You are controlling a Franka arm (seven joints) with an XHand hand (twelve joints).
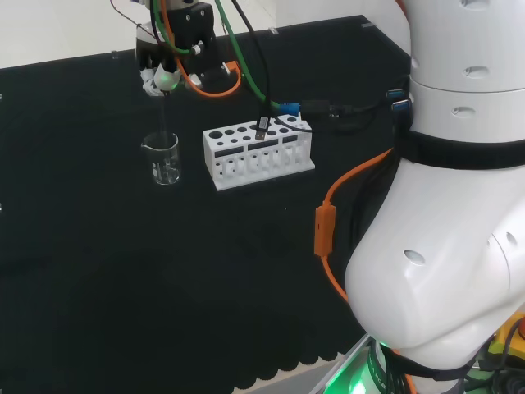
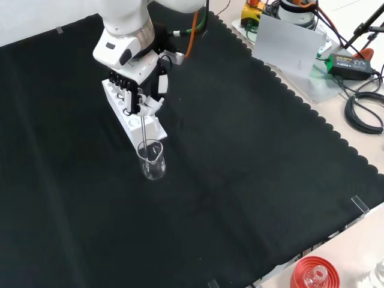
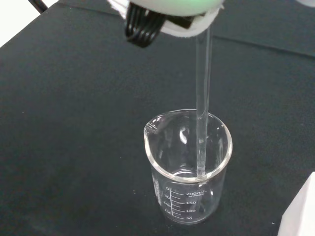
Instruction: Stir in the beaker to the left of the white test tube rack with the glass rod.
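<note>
Item 1, hand (image 2: 141, 90): hangs above the beaker, fingers curled and pinching the top of the glass rod. In the head view it sits left of the rack and higher up the picture.

Item 2, glass rod (image 3: 203, 98): near upright, upper end hidden in the hand, lower end inside the beaker close to the wall on the rack's side. Whether the tip touches the bottom cannot be told.

Item 3, beaker (image 1: 164, 158): clear glass, upright on the black cloth (image 2: 252, 180), spout turned away from the rack. It stands just left of the rack in the head view and just below it in the front view. No liquid is plainly seen in it.

Item 4, white test tube rack (image 1: 258, 153): 1 piece, close beside the beaker, apart from it as far as can be seen. Its holes look empty in the head view.

Risks, as judged:
- The rod stands off-centre, so a wide stirring circle may strike the wall and slide or tip the light, seemingly empty beaker.
- A push toward the rack may knock glass against it.
- Lowering further may jam the tip on the bottom and snap the rod, or shift it in the pinch.
- A tilted rod may catch the rim or spout on lifting out.
</note>
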